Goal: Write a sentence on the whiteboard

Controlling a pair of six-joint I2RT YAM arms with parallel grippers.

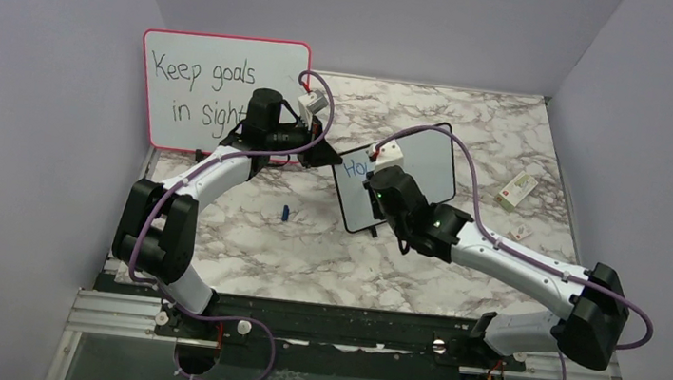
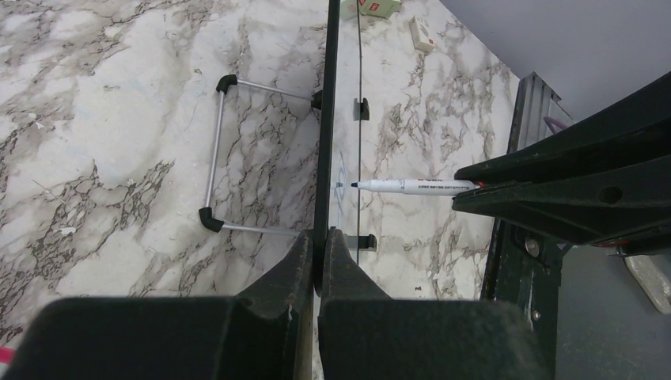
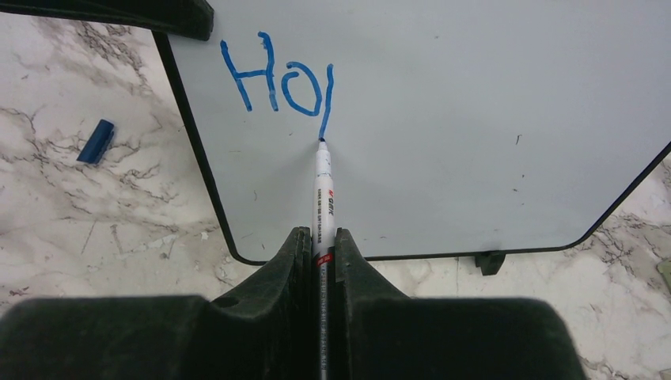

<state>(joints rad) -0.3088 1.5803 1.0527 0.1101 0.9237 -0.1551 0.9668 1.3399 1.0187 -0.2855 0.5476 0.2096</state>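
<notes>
Item: whiteboard, standing mid-table, its black edge pinched in the closed left claw. Right claw clamps a marker, tip on the board under the blue sentence, so far "Ho" plus one stroke. Blue cap lies left of the board; pink-framed board stands behind the left arm; small cartons lie right.

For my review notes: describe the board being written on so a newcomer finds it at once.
On the marble table, just right of the larger pink-framed board at the back left, the whiteboard stands near the centre. Its frame is thin and black, and it bears only a few blue letters, not finished black handwriting.
</notes>
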